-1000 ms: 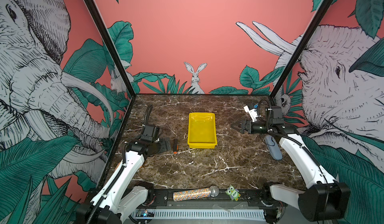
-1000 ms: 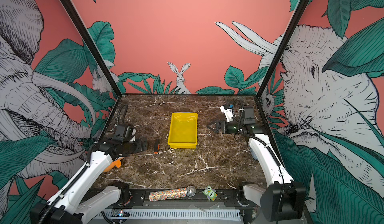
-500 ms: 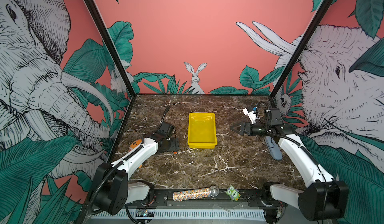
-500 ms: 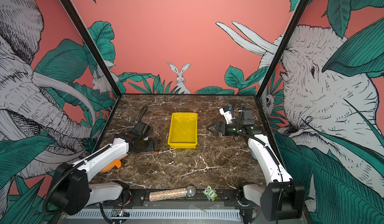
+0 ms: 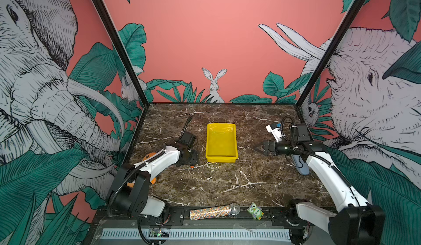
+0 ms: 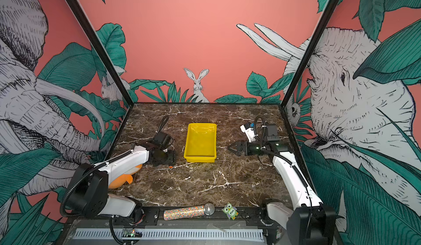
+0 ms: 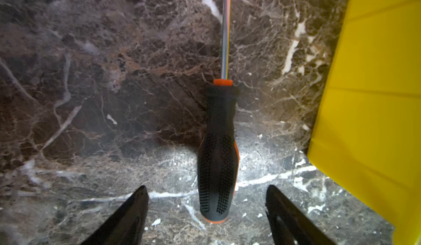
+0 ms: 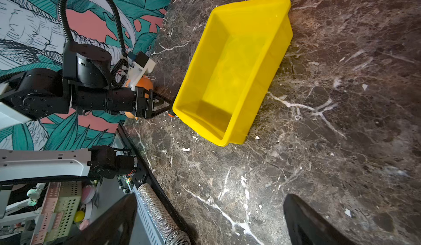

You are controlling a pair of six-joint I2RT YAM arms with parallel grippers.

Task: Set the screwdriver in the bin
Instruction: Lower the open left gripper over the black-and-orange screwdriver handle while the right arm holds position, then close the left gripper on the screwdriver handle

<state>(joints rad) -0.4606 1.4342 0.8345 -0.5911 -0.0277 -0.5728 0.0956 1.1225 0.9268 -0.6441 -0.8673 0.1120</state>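
- My left pincer (image 7: 206, 187) stands open astride the butt end of the screwdriver (image 7: 218, 146), with a gap on each side, gripping nothing. My right pincer (image 8: 210, 197) hangs open and empty off the bin's other side.
- The screwdriver lies flat on the worktop (image 5: 227, 182), just beside the bin (image 7: 376, 95) on the side facing the left edge, its shaft pointing toward the far edge.
- Risk: I straddle only the rounded tail of the handle, so a squeeze may squirt it out, or the long shaft may droop as I lift.
- Risk: the bin's wall is close. The jaw on that side, or a drooping shaft, could catch the rim and shove the bin.
- Count: one screwdriver, one bin with nothing in it, two pincers, one glittery microphone (image 5: 214, 211), one owl figure (image 5: 255, 210), one orange thing (image 6: 123, 179) partly hidden by the left edge, and one blue-grey thing (image 5: 300, 166) by the right edge.
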